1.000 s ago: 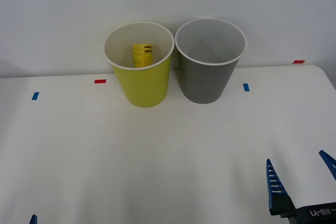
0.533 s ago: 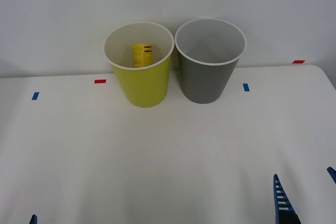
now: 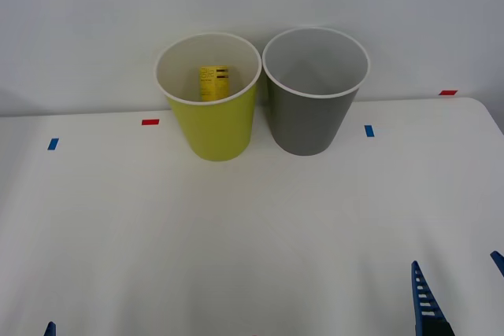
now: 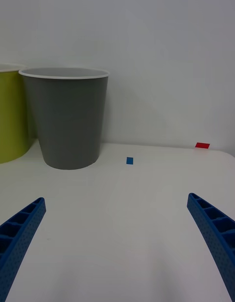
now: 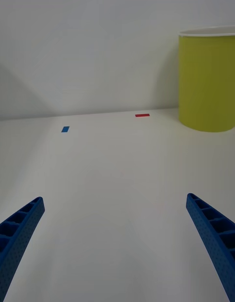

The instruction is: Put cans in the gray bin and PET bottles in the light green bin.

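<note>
The light green bin [image 3: 213, 127] stands at the back of the white table, with the yellow-labelled PET bottle [image 3: 213, 83] upright inside it. Close beside it on the right is the gray bin [image 3: 309, 120], whose pale inside shows nothing. No cans are in view. My right gripper [image 3: 461, 289] hangs open high over the table's front right, well short of the gray bin [image 4: 71, 120] and with nothing between its fingers [image 4: 19, 228]. My left gripper [image 5: 114, 199] is open at the front left, far from the light green bin [image 5: 208, 81]; one fingertip [image 3: 50, 329] pokes into the front view.
Small tape marks lie on the table: red [image 3: 150, 122] and blue [image 3: 53, 144] to the left of the bins, blue [image 3: 368, 131] and red [image 3: 447, 93] to the right. A white wall rises right behind the bins. Bare tabletop [image 3: 236, 241] lies between bins and grippers.
My right gripper has drawn back toward the front edge, so less of its fingers shows in the front view. The bins and the bottle have not moved.
</note>
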### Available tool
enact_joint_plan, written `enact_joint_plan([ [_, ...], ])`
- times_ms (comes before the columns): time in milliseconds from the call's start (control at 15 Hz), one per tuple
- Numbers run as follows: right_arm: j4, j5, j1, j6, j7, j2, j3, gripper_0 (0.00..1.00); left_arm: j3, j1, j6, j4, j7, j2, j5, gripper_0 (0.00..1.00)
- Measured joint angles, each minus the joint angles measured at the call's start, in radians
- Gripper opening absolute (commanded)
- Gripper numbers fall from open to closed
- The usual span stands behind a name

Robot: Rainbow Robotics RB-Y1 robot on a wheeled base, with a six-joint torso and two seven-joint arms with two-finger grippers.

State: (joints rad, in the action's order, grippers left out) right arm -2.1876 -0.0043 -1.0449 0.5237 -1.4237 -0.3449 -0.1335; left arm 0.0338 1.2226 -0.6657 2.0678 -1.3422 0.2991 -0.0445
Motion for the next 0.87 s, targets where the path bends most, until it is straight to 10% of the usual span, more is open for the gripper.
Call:
enact_joint_plan([
  [867, 0.0, 0.0, 0.0, 0.0, 0.0, 0.0, 0.0, 1.0, 0.0, 0.0, 0.0, 0.0, 0.0, 0.0, 0.0, 1.0],
])
